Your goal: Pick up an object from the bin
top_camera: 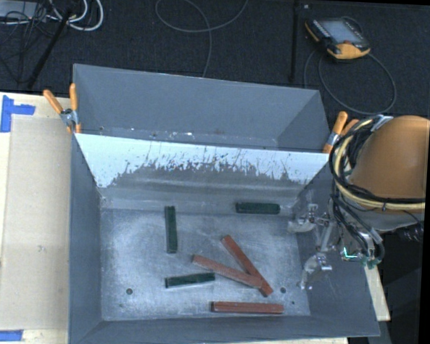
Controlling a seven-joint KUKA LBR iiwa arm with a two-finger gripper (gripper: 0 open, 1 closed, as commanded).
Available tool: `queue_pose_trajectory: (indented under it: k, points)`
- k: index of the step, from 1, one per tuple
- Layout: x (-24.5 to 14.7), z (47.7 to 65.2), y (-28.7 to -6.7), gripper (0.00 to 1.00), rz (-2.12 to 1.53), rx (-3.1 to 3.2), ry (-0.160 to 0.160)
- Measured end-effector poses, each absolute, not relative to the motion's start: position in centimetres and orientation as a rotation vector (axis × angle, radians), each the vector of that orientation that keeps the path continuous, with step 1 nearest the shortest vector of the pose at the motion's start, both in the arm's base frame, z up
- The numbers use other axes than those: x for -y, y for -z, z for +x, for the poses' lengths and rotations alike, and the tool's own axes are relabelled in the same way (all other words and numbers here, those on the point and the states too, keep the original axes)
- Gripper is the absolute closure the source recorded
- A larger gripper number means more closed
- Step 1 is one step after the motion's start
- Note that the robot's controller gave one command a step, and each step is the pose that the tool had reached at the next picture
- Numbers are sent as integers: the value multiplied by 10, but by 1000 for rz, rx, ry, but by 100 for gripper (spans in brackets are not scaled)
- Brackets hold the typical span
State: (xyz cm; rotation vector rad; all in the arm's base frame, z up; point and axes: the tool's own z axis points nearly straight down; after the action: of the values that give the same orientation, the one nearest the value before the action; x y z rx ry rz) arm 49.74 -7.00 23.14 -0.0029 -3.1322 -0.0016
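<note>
The gripper [306, 246] hangs at the 3 o'clock edge of the bin [89, 218] floor, close to the right wall. Its fingers are spread with nothing between them, and they seem to line up roughly along 12–6. No bar lies under it; everything is on its 9 o'clock side. Nearest is a steep red bar [239, 255] at about 8 o'clock from the gripper, its long axis running roughly 10 to 4. Its lower end meets that of a flatter red bar [216, 266] to form a V; whether they overlap there I cannot tell. A back green bar [257, 207] lies at 10 o'clock by the far wall, with its axis 9–3. A front red bar [247, 307] lies at 7 o'clock, also 9–3 and apart from the others. Two more green bars sit well off toward 9 o'clock. I judge the reach as barely begun. The two bars lying 9–3 would likely suit the fingers' present line, while the V pair would likely need a wrist turn and risks dragging its neighbour.
</note>
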Motion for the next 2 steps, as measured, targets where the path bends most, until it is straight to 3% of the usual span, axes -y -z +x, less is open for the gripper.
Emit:
queue_pose_trajectory:
  k: [1, 2]
  points:
    - [70, 499, -235, 0, 1, 3140, 0]
    - [69, 498, -188, 0, 30, 3147, -2]
